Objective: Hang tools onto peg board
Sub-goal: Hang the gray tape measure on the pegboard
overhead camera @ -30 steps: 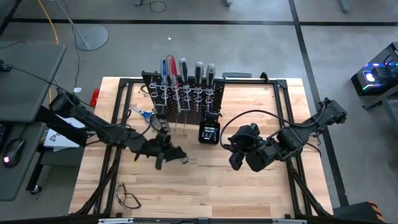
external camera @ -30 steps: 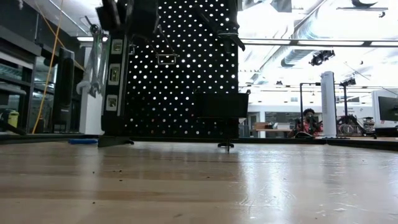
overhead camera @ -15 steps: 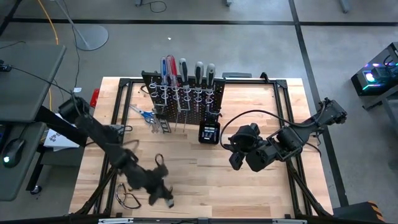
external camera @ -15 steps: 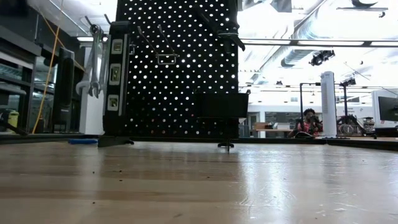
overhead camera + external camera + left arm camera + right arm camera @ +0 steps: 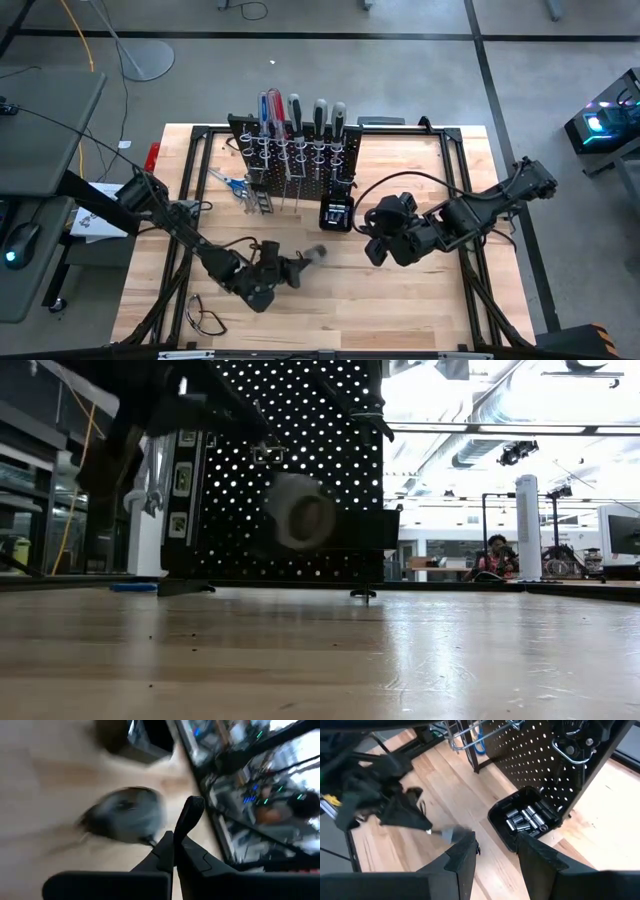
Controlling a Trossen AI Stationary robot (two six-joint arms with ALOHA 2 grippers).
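The black peg board [image 5: 300, 160] stands upright at the table's far middle, and several screwdrivers [image 5: 290, 108] stick through its silver rings. Blue-handled scissors [image 5: 230, 183] and silver wrenches [image 5: 258, 200] lie or hang at its left end. My left gripper [image 5: 292, 268] is in front of the board, above the table's near middle, shut on a blurred grey-handled tool [image 5: 314, 254]. The tool's round grey end [image 5: 300, 510] faces the low camera. My right gripper [image 5: 495, 855] hovers open with nothing between its fingers, right of the small black box [image 5: 522, 817]. My left gripper holds the tool by its thin metal part [image 5: 429, 831], right beside the grey handle [image 5: 452, 834]. Blur hides the exact hold. The fingers come roughly level from the table's left. The tool sticks out beyond them toward the right, lifted clear of the table.
The small black box [image 5: 337, 213] of sockets stands before the board's right end. Clear safety glasses [image 5: 205, 318] lie near the front left corner. Bare wood [image 5: 400, 310] stretches along the near edge, and a black frame [image 5: 455, 180] borders the table.
My left gripper swung from the table's middle toward the near edge, then came back up and right. It rolled its wrist on the way and stayed shut. The grey-handled tool went with it and now points toward the right, showing in the low view in front of the peg board.
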